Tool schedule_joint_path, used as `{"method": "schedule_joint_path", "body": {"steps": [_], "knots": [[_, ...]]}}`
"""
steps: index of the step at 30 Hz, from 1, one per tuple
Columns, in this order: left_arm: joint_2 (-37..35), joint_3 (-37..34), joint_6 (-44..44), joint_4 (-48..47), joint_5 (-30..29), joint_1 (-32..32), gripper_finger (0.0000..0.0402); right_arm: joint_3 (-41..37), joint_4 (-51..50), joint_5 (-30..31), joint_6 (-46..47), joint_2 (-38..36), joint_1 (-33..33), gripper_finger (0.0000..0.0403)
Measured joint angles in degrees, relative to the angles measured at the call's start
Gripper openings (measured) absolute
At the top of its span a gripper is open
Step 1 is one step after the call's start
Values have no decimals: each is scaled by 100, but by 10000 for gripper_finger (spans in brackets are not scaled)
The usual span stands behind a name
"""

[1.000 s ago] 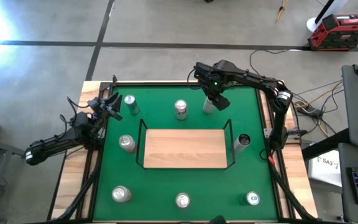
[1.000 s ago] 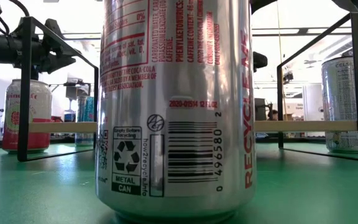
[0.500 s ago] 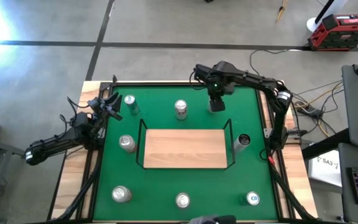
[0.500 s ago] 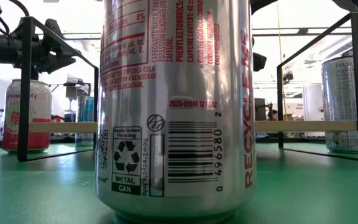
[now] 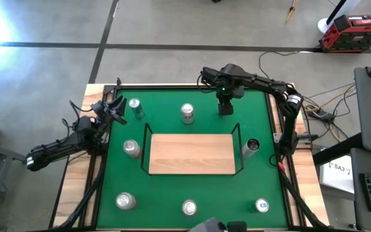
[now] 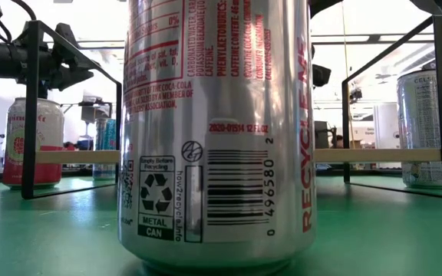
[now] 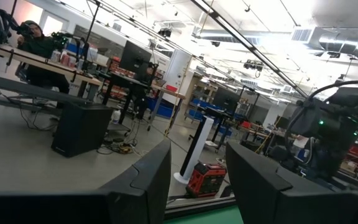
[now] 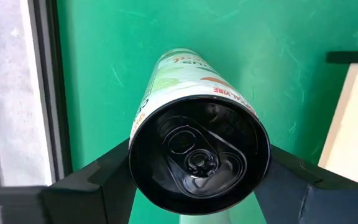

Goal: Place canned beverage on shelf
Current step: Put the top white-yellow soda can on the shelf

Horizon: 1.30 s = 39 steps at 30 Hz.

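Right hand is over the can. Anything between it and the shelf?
Nothing visible. The right hand is over the can just beyond the shelf's far rail; only bare felt lies between. The nearest other can stands off to the side.

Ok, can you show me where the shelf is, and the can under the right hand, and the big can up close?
shelf (image 5: pixel 192 153), high view, bare wood board.
can under the right hand, right wrist view, its dark top.
big can (image 6: pixel 217 130), low view, its printed side.
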Motion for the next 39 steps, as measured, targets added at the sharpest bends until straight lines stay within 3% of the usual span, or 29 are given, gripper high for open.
{"method": "schedule_joint_path", "body": {"steps": [10,26,39], "knots": [[1,1,-2,-1,2,0,137,-7,-18,-17,118,12,2,275],[2,-2,-2,0,2,0,137,-13,-131,-42,-783,39,26,287],[2,1,-2,-2,2,2,137,-2,-150,-43,-1504,26,-174,389]]}}
